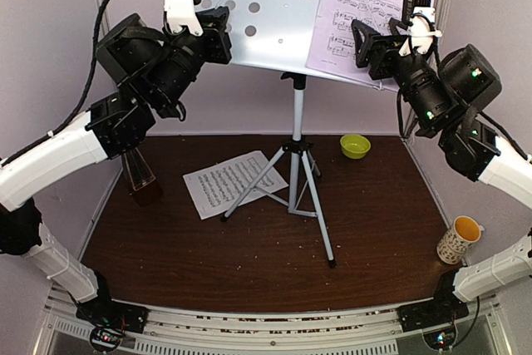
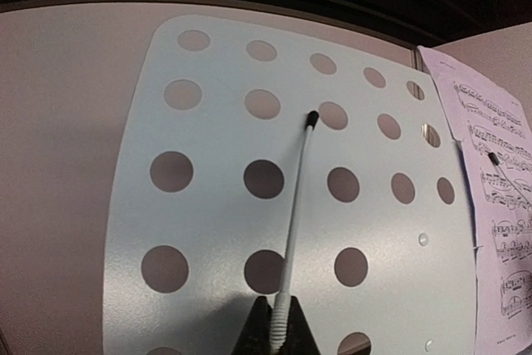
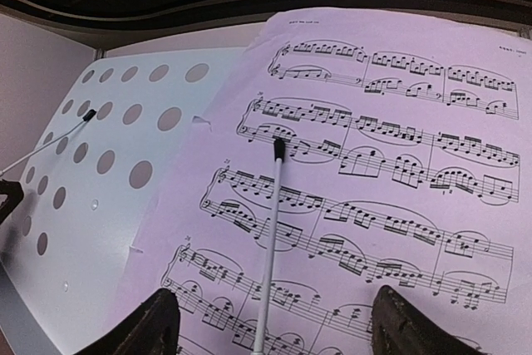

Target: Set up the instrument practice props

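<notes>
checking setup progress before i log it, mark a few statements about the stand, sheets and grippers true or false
1. The lavender music sheet rests on the music stand. True.
2. Both sheets are on the stand. False: the white music sheet lies on the table by the tripod legs.
3. The right gripper is open, with the right page-holder rod between its fingers. True.
4. The bowl touches the cup. False: the green bowl and the patterned cup stand well apart.
5. The metronome sits on the stand's ledge. False: the metronome stands on the table, at its left side.
6. The left gripper is shut on the left page-holder rod. True.
</notes>
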Controlling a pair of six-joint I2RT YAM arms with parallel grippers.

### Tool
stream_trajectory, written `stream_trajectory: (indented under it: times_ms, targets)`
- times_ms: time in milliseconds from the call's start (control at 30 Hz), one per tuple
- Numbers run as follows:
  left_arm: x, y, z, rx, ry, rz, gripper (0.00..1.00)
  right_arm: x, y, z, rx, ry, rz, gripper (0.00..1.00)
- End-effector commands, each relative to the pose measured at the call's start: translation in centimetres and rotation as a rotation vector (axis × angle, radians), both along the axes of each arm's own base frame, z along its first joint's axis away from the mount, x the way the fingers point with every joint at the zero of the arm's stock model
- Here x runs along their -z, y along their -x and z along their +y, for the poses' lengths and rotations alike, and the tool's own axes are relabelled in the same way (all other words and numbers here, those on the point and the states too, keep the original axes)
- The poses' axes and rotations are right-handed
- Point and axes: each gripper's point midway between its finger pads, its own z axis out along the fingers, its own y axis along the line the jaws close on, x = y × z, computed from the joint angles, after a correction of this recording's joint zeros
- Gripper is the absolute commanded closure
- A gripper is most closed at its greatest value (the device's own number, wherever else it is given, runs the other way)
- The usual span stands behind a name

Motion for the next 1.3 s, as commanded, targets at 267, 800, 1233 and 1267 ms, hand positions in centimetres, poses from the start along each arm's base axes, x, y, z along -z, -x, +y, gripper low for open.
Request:
stream_trajectory:
  times_ms: [267, 800, 1233, 1267]
  targets:
    - [-2.8, 0.7, 1.3, -0.024, 0.153, -0.04, 0.89, 0.1, 0.0, 0.1, 0.001, 0.001, -0.003, 0.2]
    - [-3.0, 4.6, -0.3, 0.119, -0.067, -0.171, 0.19, -0.5, 0.9, 1.1, -0.074, 0.019, -0.031, 0.14]
    - [-1.2, 6.2, 7.8, 0.094, -0.004, -0.116, 0.06, -2.4, 3.4, 0.6, -0.16, 0.011, -0.103, 0.0]
    - [-0.7, 5.9, 8.4, 0.097, 0.021, -0.088, 0.06, -2.6, 3.9, 0.6, -0.174, 0.014, -0.108, 0.0]
